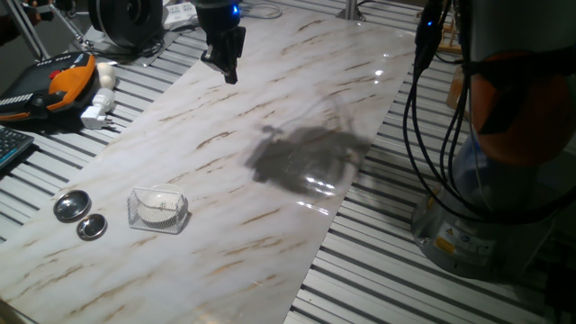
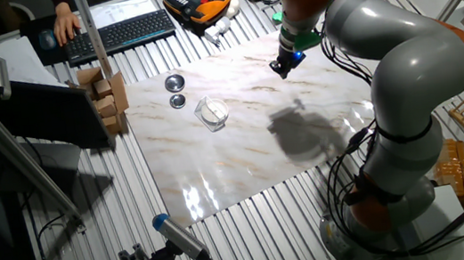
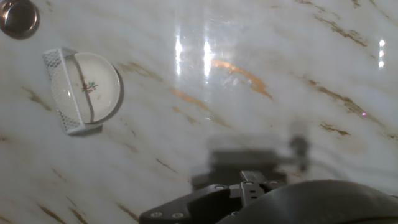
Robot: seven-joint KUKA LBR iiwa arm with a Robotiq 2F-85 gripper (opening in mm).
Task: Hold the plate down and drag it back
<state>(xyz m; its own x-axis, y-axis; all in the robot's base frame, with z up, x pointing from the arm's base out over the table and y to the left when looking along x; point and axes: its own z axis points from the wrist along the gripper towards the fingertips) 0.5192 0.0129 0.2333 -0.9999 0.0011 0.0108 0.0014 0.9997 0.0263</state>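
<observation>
The plate (image 3: 93, 84) is a small round white dish with a tiny flower-like mark at its centre and a smooth, glossy rim. It lies on the marble-patterned board (image 1: 270, 180), seated in the clear wire-framed box (image 3: 62, 93), whose meshed rectangular frame crosses over the plate's face in the hand view. In one fixed view the box (image 1: 157, 210) reads as a pale, see-through cage with the plate dim inside it. Just beside the box, on the side away from the arm, sit two shiny round metal lids (image 1: 81, 216), domed and mirror-bright, close to each other. The board is polished, white with brown veins, and throws back lamp glare. The gripper (image 1: 225, 63) hangs above the board's far end, well apart from the plate, pointing downward from the grey and orange arm (image 2: 383, 47). Its fingers are closed; it holds nothing.
</observation>
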